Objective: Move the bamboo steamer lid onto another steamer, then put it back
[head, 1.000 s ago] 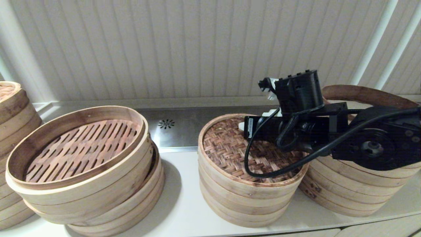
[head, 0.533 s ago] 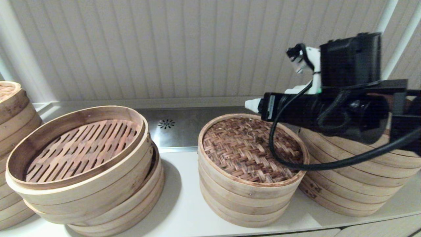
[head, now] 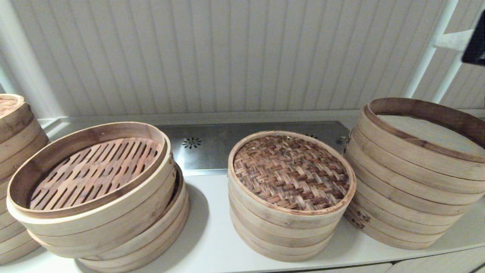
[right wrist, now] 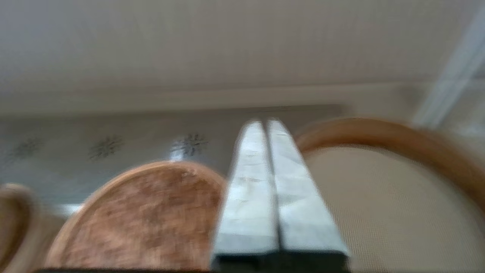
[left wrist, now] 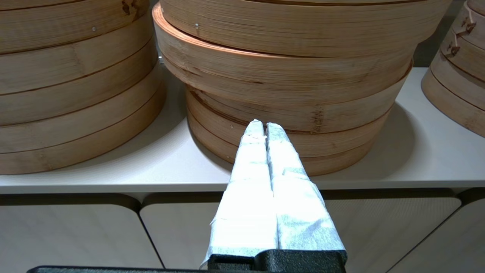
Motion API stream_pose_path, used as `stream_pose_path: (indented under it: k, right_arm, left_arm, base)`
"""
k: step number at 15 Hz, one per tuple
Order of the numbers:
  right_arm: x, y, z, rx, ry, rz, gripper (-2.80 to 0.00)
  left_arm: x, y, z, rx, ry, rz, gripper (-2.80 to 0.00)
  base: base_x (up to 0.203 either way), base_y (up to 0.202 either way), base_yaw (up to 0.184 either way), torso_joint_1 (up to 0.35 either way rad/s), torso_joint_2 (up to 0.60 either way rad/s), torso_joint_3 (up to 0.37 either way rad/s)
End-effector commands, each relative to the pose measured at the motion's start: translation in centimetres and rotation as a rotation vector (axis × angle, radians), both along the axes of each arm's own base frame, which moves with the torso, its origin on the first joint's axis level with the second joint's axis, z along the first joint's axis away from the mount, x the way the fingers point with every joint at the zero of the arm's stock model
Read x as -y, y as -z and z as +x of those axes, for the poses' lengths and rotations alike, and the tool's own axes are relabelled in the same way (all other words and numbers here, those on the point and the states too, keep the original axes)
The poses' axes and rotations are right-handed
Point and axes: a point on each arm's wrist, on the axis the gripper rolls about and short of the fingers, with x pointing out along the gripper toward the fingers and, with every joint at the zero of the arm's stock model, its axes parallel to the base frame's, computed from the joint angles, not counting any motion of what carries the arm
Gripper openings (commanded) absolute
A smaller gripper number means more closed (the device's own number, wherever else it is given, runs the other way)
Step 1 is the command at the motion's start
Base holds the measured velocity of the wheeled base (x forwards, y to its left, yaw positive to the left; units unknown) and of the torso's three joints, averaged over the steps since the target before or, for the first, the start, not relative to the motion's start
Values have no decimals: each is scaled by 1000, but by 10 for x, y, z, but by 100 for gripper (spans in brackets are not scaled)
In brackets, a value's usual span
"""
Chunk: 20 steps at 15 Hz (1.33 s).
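Observation:
The bamboo steamer lid (head: 291, 170), with its dark herringbone top, lies on the shorter three-band steamer in the middle of the counter. The tall stack with a dark rim, another steamer (head: 413, 182), stands to its right with its top uncovered. My right gripper (right wrist: 265, 123) is shut on nothing and hangs high above the gap between the lid (right wrist: 140, 223) and the tall steamer's rim (right wrist: 379, 131). In the head view only the white fingers and a black piece of the right arm (head: 475, 38) show at the upper right edge. My left gripper (left wrist: 264, 127) is shut and parked low before the counter's front edge.
A wide basket with a slatted floor (head: 91, 170) sits on a stack at the left, with one more stack (head: 15, 125) at the far left edge. A metal strip with drain holes (head: 212, 146) runs along the panelled wall. Cabinet fronts (left wrist: 75, 231) lie below the counter.
My right arm has risen from just over the lid and swung up to the right, almost out of the head view. The lid has stayed on the middle steamer.

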Motion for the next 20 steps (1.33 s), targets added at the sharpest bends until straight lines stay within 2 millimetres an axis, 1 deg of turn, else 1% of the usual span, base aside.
stream_pose_path:
  k: [1, 2, 4, 6, 7, 8, 10, 11, 13, 15, 18, 19, 20]
  right_arm:
    - [29, -23, -48, 92, 84, -5, -280]
    - [34, -26, -61, 105, 93, -31, -280]
    - [43, -24, -87, 97, 121, -91, -280]
    - [53, -19, -116, 94, 175, -117, -280]
    - [57, -13, -129, 97, 181, -119, -280]
    - [59, 0, -139, 82, 185, -125, -280]
    - [63, 34, -160, 43, 193, -129, -280]
    - [65, 53, -171, 29, 201, -128, -280]
    - [68, 95, -184, -24, 226, -122, -280]
    - [69, 127, -189, -72, 255, -122, -280]
    - [66, 171, -186, -165, 324, -107, -280]
    - [66, 189, -184, -188, 324, -99, -280]
    - [66, 202, -182, -187, 320, -91, -280]
  left_arm:
    - [0, 0, 0, 1, 0, -1, -280]
    - [0, 0, 0, -1, 0, -1, -280]
    - [0, 0, 0, -1, 0, -1, -280]
    - [0, 0, 0, -1, 0, -1, -280]
    - [0, 0, 0, 1, 0, -1, -280]
    - [0, 0, 0, 2, 0, -1, -280]
    - [0, 0, 0, -1, 0, -1, -280]
    - [0, 0, 0, -1, 0, -1, -280]
    - [0, 0, 0, -1, 0, -1, -280]
    - [0, 0, 0, -1, 0, -1, -280]
    - [0, 0, 0, -1, 0, -1, -280]
    - [0, 0, 0, 2, 0, -1, -280]
    - [0, 0, 0, 0, 0, -1, -280]
  base:
    - [0, 0, 0, 0, 0, 0]
    - [0, 0, 0, 0, 0, 0]
    - [0, 0, 0, 0, 0, 0]
    - [0, 0, 0, 0, 0, 0]
    - [0, 0, 0, 0, 0, 0]
    - [0, 0, 0, 0, 0, 0]
    - [0, 0, 0, 0, 0, 0]
    - [0, 0, 0, 0, 0, 0]
    - [0, 0, 0, 0, 0, 0]
    - [0, 0, 0, 0, 0, 0]
    - [0, 0, 0, 0, 0, 0]
    - [0, 0, 0, 0, 0, 0]
    - [0, 0, 0, 0, 0, 0]
